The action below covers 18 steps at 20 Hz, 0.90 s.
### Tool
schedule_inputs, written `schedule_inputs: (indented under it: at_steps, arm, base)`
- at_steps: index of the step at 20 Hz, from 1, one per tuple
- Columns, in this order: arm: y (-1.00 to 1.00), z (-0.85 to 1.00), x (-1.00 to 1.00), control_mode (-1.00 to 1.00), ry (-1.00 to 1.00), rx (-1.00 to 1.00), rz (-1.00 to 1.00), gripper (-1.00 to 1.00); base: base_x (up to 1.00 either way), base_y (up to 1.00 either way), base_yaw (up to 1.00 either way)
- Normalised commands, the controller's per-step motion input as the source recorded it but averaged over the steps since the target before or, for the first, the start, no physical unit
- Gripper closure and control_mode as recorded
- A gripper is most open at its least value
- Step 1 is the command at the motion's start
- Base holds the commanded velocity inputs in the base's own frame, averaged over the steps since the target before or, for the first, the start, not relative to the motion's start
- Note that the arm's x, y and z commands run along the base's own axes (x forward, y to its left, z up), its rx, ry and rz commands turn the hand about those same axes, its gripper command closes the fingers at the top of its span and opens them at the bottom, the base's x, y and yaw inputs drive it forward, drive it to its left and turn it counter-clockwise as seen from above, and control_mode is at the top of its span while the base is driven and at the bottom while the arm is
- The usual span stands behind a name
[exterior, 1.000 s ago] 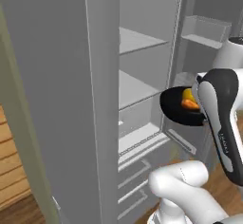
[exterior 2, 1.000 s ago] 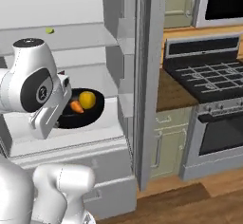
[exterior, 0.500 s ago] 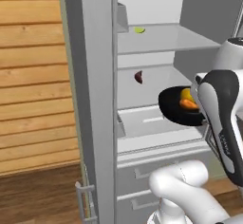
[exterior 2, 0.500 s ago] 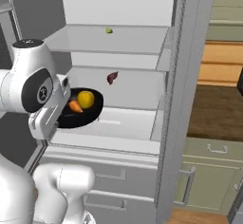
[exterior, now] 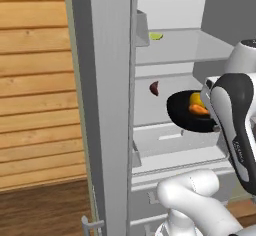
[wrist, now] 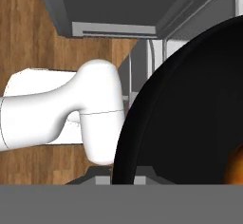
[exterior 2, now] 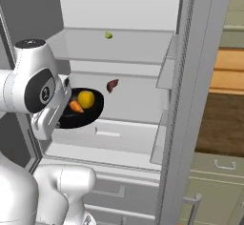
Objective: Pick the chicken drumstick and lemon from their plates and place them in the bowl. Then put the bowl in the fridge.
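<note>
Before the open fridge (exterior 2: 119,9), the black bowl (exterior: 186,114) is held up in the air at the end of the white arm, level with the gap between the upper shelf and the white ledge below it. Within the bowl the lemon (exterior 2: 86,98) and the chicken drumstick (exterior 2: 76,107) are seen lying side by side and touching; from the left base view both are partly cut off by the arm's dark-jointed wrist. The gripper itself is hidden behind that wrist and the bowl's near rim, so how far its fingers are parted, and where exactly they grip, cannot be told. From the hand camera the bowl's dark wall (wrist: 190,109) takes up most of the right side, with an orange patch clipped at the edge. A dark red item (exterior 2: 112,85) lies on the shelf below the upper one, and a small yellow-green wedge (exterior: 156,36) lies on the upper shelf.
</note>
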Motion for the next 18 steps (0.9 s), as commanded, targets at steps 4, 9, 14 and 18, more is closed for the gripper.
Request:
schedule_inputs:
  at_steps: [4, 9, 14, 18]
  arm:
    - [0.0, 0.0, 0.0, 1.0, 0.0, 0.0, 0.0, 1.0]
    - [0.0, 0.0, 0.0, 1.0, 0.0, 0.0, 0.0, 1.0]
    - [0.0, 0.0, 0.0, 1.0, 0.0, 0.0, 0.0, 1.0]
    - [-0.28, -0.37, 0.13, -1.0, 0.0, 0.0, 0.07, 1.0]
  base:
    - [0.3, -0.18, 0.08]
    - [0.3, -0.29, 0.1]
    - [0.29, -0.28, 0.07]
    - [0.06, -0.07, 0.02]
